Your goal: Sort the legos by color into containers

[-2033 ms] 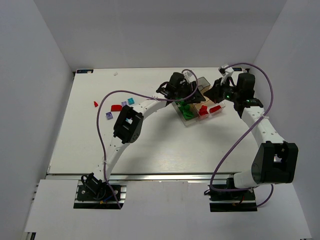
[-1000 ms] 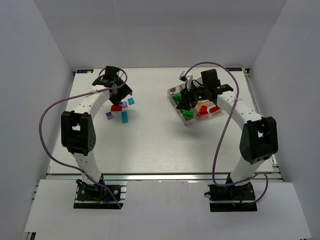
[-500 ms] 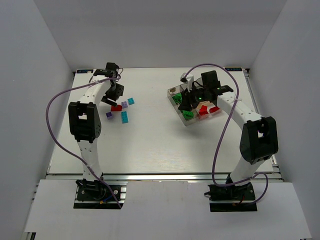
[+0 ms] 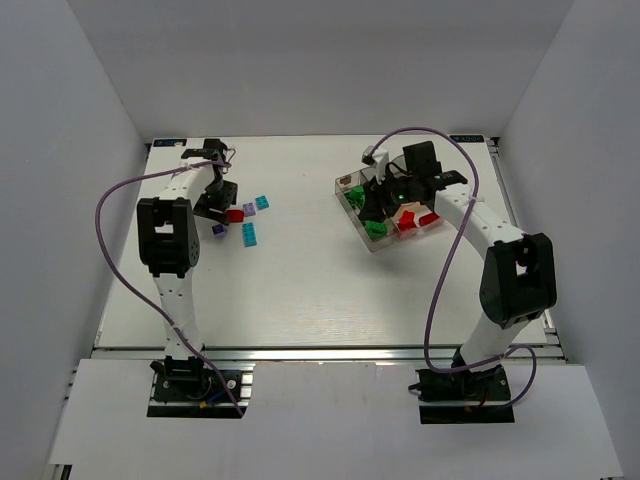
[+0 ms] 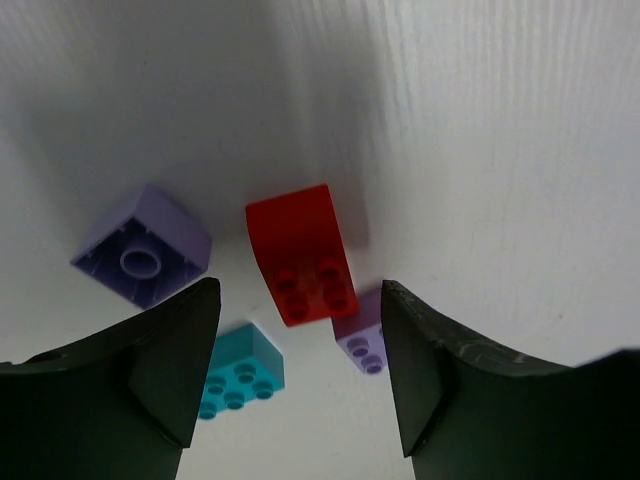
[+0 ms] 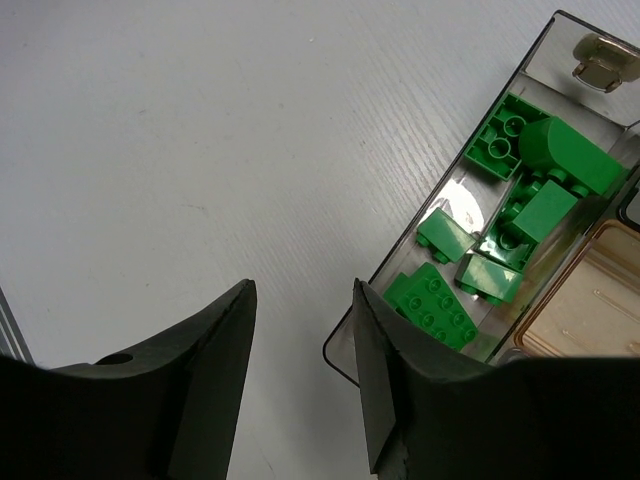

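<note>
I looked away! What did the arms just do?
The left claw swung from the tray to the loose bricks, open above the red brick. The right claw moved over the tray's green bricks. Nothing was grabbed; tray and bricks stayed.

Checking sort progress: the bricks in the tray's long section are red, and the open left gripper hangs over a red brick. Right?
No: the right wrist view shows the bricks in the long section are green. The open left gripper hangs over a red brick.
</note>
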Controlling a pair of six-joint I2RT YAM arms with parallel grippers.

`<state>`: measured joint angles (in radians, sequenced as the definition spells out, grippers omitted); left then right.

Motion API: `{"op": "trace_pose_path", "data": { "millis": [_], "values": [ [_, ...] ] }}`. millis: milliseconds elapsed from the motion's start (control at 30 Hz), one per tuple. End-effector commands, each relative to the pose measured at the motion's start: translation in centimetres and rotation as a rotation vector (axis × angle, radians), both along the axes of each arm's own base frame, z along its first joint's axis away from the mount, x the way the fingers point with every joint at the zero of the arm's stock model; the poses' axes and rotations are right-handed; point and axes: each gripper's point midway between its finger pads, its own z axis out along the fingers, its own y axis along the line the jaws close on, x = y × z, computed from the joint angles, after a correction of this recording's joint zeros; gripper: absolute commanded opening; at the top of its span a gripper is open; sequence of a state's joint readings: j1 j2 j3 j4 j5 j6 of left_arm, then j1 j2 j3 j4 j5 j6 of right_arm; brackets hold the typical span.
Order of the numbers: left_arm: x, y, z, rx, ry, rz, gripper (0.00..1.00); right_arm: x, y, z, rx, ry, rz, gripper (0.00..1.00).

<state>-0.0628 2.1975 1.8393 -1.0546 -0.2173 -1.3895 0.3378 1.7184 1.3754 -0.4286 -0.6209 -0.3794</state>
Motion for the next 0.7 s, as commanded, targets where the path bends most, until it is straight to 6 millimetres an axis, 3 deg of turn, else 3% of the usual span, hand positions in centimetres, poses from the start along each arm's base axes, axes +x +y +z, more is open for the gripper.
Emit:
{"op": "trace_pose_path", "data": {
  "millis": [0,233,300,367,400,500,633,667],
  "values": [
    [1.4,0.2,0.5,-0.031,-0.045,0.024,0.75,0.1,-0.5,1.3,-0.003,-0.033,-0.005,0.50],
    [1.8,-0.1,-0.8,-0.044,-0.035,0.022,0.68,0.1,-0.6,1.2,0.000,-0.022,-0.014,0.50],
    [1.9,0.3,-1.0,-0.045,-0.036,0.030,0.61,0.2,-0.5,1.3,0.000,-0.026,-0.013,0.50],
    [1.9,0.2,-1.2,-0.051,-0.031,0.029,0.51,0.2,-0.6,1.5,-0.001,-0.030,-0.013,0.50],
    [1.8,0.1,-1.4,-0.056,-0.026,0.027,0.39,0.2,-0.6,1.5,-0.002,-0.028,-0.017,0.50],
    [2.0,-0.3,-0.7,-0.078,-0.054,0.004,0.20,0.1,-0.9,1.6,-0.006,-0.033,-0.020,0.50],
    [3.1,-0.8,3.3,-0.026,-0.161,-0.174,0.00,0.0,-1.2,2.3,-0.002,-0.051,-0.030,0.48],
    [3.8,-0.7,5.3,-0.006,-0.224,-0.214,0.00,0.1,-1.3,2.6,0.003,-0.050,-0.043,0.47]
  ]
}}
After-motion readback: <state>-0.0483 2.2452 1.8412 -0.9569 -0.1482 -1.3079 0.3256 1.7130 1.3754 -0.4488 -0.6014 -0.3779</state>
